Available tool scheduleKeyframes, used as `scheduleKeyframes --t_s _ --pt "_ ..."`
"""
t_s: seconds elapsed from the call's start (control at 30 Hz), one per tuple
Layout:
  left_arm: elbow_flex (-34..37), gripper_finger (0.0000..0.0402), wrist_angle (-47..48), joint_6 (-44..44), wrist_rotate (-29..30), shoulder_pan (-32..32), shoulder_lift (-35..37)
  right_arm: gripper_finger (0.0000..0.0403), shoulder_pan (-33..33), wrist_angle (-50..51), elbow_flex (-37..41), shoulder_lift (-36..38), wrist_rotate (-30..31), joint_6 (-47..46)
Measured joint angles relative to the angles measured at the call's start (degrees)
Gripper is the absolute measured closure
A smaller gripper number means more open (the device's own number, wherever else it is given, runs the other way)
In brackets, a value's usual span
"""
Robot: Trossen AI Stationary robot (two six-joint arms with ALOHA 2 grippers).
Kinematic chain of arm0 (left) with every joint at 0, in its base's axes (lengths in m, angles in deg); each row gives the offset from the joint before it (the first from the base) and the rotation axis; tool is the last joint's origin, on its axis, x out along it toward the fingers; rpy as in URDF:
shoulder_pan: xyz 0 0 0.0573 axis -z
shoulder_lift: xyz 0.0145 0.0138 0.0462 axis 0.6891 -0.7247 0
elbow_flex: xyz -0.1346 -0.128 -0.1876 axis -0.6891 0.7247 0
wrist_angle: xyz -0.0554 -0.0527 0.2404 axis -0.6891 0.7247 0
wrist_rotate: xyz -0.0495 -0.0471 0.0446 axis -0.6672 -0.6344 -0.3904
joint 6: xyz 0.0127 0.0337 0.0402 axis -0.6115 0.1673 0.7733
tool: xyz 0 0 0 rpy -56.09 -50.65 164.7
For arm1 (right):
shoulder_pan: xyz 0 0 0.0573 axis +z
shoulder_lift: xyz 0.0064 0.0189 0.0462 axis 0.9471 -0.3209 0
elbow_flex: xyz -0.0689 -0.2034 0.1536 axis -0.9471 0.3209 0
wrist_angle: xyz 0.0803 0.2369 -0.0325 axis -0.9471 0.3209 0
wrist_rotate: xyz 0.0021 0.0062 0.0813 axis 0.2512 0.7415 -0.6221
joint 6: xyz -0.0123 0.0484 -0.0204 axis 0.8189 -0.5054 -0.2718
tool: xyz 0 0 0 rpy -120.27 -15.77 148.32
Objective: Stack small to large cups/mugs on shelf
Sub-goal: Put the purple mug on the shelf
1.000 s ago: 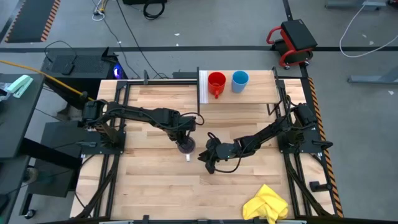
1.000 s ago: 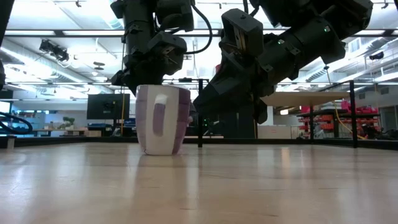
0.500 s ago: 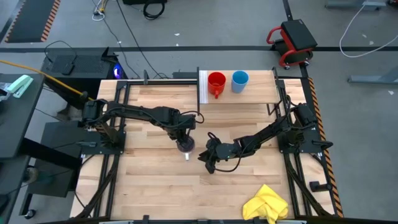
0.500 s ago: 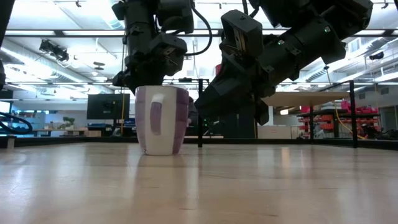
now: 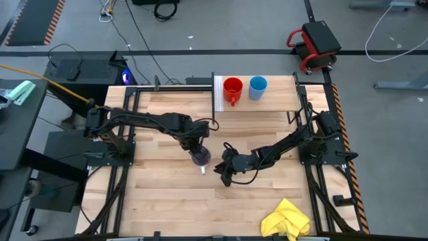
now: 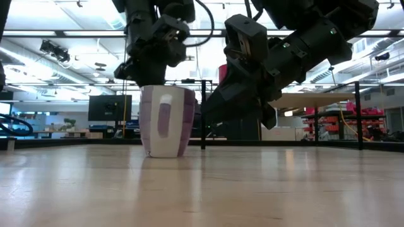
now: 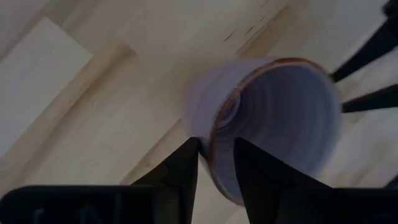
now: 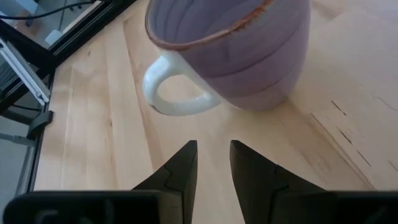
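Note:
The purple-grey mug (image 5: 201, 159) stands near the table's middle, base on the planks (image 6: 165, 154), its white handle (image 8: 171, 93) toward the near edge. My left gripper (image 5: 198, 151) is at its rim and is partly open. My right gripper (image 5: 223, 172) hovers just right of the mug, a little nearer the near edge. It is narrowly open (image 8: 214, 149), points at the handle and touches nothing. The red mug (image 5: 232, 88) and light-blue cup (image 5: 258, 87) stand side by side on the shelf board (image 5: 274, 100), beside its white end panel (image 5: 217, 94). My left gripper straddles the mug's wall at the rim (image 7: 214, 138), on the side away from the handle. One finger (image 7: 255, 171) is inside the cup and one (image 7: 183, 165) outside. The fingers come from above, pointing down. The mug stays roughly upright with its base on the table.
A crumpled yellow cloth (image 5: 287, 219) lies at the near right corner. Bare planks stretch between the mug and the shelf at the far edge. Metal frame rails (image 5: 127, 134) run along both table sides.
My left gripper has turned slightly while straddling the rim. The mug has swivelled a little on the table, its handle shifting sideways in the low view, and its base has stayed down. My right gripper has kept still.

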Motion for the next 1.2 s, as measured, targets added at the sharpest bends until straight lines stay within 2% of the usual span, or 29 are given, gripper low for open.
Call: scheduleKeyframes --t_s 0.23,0.43,0.63,0.8,0.93,1.03,1.2 --pt "-3.24 0.0289 3.14 1.73 1.25 -0.18 1.46 0.03 0.66 0.79 0.0 0.07 0.0 -0.65" --pt "-4.02 0.029 11.57 2.89 5.03 -0.76 2.63 0.03 0.8 0.8 0.0 0.07 0.0 -1.44" --pt "-3.92 0.029 22.56 4.34 9.33 -0.53 3.22 0.03 0.8 1.17 -0.01 0.07 0.0 -2.63" --pt "-0.61 0.0302 23.99 5.32 8.06 0.44 3.22 0.03 1.52 1.3 -0.02 0.07 0.22 -3.43" --pt "4.73 0.0328 20.75 5.05 6.28 1.32 4.98 0.03 3.1 2.03 -0.02 0.07 1.6 -4.64" --pt "10.31 0.0355 12.3 2.37 3.99 1.93 8.59 0.03 4.41 3.52 -0.04 0.21 2.99 -6.52" --pt "18.7 0.0393 -3.63 -4.96 4.52 2.08 17.78 0.03 6.5 3.81 -0.11 0.91 5.68 -7.48"
